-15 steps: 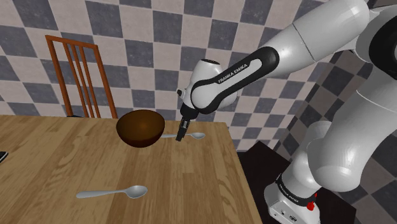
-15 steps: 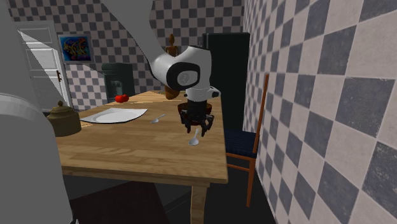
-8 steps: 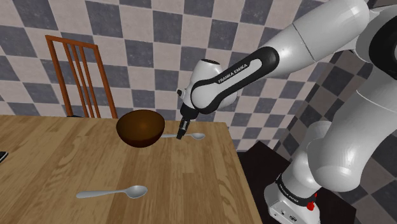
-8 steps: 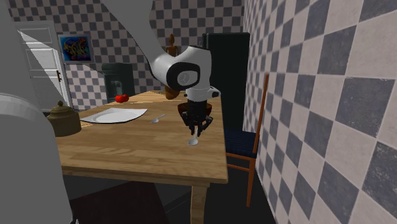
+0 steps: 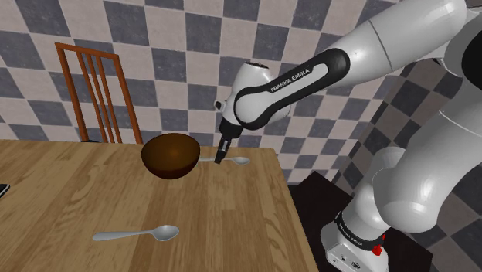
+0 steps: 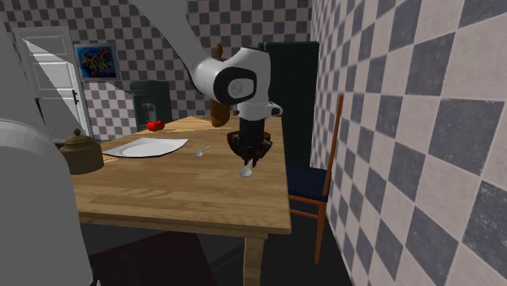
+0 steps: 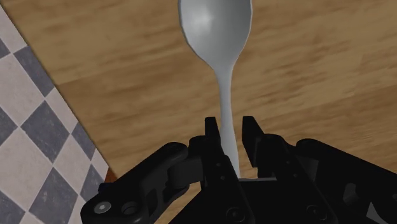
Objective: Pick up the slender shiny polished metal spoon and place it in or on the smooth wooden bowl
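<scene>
Grey-and-white checkered walls point(image 5: 178, 46) stood behind a wooden tabletop point(image 5: 232, 224), with a chair point(image 5: 93, 85) drawn up at its far side. Near the far edge, the black pincer point(image 5: 221, 161) was clenched on the spoon point(image 7: 216, 25). In the wrist view both fingers pressed the thin handle between them, and the spoon's rounded end pointed away over the wood. In the second exterior view the spoon seemed to hang just clear of the tabletop, though the gap was hard to read. The dark brown bowl point(image 5: 170, 157) sat just beside the pincer, on the shoulder view's left, and the handle's free end reached toward its wall. An other spoon point(image 5: 139, 232) lay well apart, nearer the shoulder camera, and was no part of this step.

The step in hand looked like the lift before the carry. It would go best by rising straight up first, until the whole spoon stood above the bowl's rim, since an early sideways move could drive the handle end into the bowl and shove it. The handle was slim and smooth, so the spoon might pivot in the grip; a slow, level move would suit it. Then the pincer should centre over the bowl, come down low and release only there, so the spoon would not bounce out.
</scene>
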{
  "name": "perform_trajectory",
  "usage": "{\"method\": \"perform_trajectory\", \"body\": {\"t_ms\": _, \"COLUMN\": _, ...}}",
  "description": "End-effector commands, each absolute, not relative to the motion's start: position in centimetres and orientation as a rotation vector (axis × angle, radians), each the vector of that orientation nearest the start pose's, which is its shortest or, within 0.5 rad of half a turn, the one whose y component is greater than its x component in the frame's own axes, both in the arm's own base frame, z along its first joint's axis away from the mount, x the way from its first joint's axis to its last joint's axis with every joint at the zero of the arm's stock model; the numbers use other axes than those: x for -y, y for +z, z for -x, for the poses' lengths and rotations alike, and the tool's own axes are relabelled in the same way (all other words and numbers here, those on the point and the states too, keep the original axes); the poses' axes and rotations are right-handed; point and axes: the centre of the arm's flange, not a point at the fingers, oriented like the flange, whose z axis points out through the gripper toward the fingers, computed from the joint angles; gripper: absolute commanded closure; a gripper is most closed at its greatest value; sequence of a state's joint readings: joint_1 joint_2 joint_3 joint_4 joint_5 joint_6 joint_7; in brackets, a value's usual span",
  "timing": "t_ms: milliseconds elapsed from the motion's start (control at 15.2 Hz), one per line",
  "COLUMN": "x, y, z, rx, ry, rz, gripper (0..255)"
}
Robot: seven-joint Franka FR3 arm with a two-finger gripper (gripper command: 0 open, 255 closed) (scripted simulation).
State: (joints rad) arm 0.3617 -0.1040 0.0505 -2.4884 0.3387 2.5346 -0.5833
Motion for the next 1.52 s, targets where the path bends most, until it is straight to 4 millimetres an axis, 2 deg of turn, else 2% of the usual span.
{"method": "perform_trajectory", "body": {"t_ms": 0, "x": -18.7, "y": 35.1, "z": -43.6, "rx": 1.050, "ry": -0.245, "rz": 2.743, "gripper": 255}}
{"method": "perform_trajectory", "body": {"t_ms": 1452, "x": -18.7, "y": 46.7, "z": -43.6, "rx": 1.050, "ry": -0.245, "rz": 2.743, "gripper": 255}}
